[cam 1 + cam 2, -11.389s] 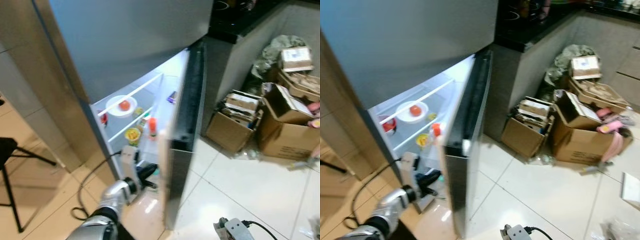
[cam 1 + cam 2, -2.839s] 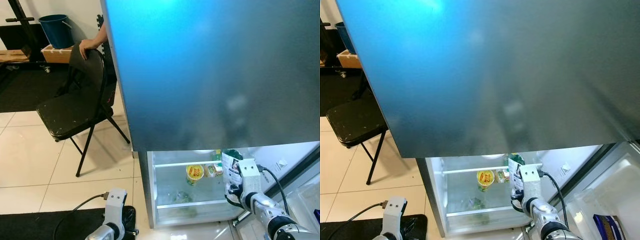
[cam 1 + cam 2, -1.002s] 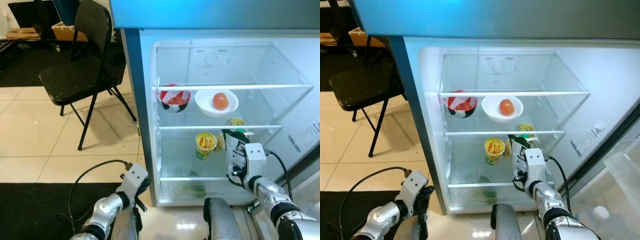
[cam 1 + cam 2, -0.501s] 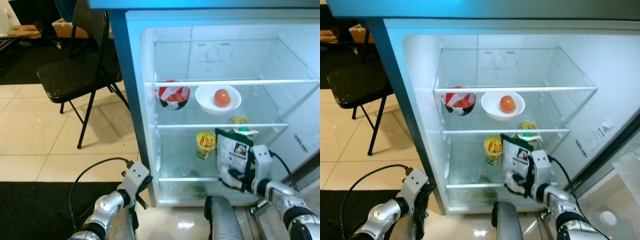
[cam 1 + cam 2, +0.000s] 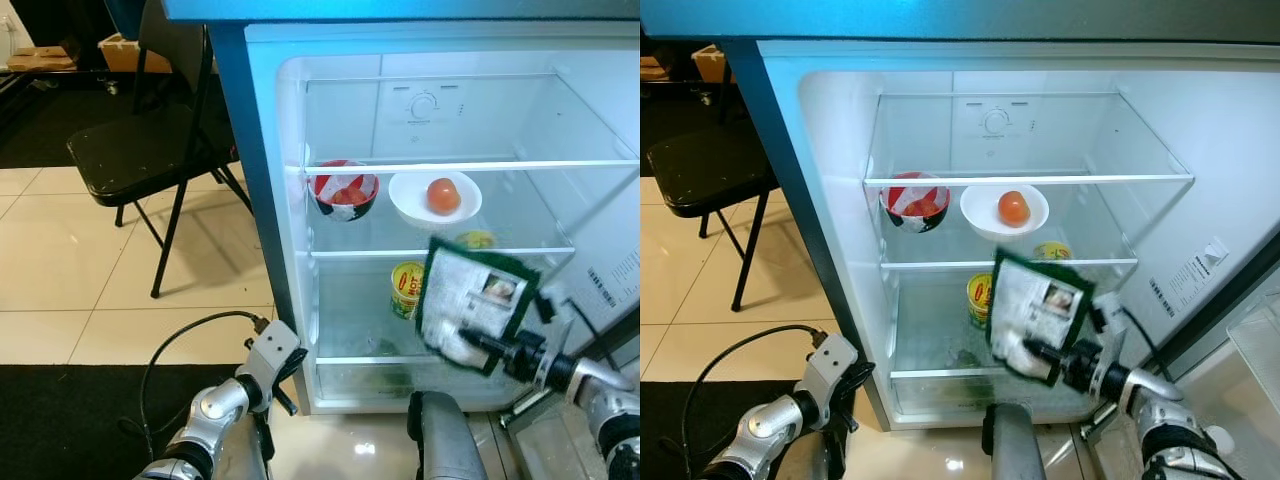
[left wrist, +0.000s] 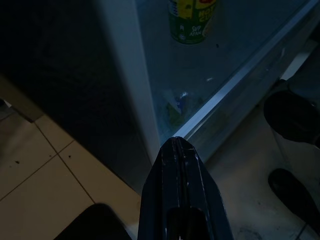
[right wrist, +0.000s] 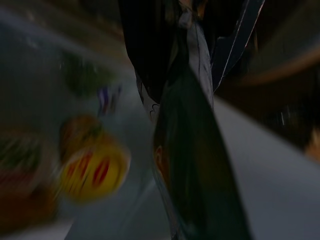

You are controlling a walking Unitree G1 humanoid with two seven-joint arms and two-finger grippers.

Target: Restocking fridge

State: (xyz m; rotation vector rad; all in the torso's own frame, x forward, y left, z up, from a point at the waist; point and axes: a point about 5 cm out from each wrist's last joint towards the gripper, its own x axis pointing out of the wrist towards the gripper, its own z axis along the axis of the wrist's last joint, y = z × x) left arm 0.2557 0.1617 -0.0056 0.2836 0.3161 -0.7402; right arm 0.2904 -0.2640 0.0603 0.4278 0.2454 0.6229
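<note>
A green-and-white snack packet hangs tilted in front of the open fridge's lower shelf, its printed face toward me. My right gripper is shut on the packet's lower edge, and the packet sits blurred between the fingers in the right wrist view. Behind the packet stands a yellow cup. On the middle shelf are a red bowl and a white bowl holding a tomato. My left gripper is shut, low by the fridge's left foot.
A black folding chair stands left of the fridge, with a black mat and a cable on the tiled floor. The fridge door stands open at the right. The top shelf is bare.
My right gripper has swung the packet up, tipping it so its face shows. The left arm has barely moved.
</note>
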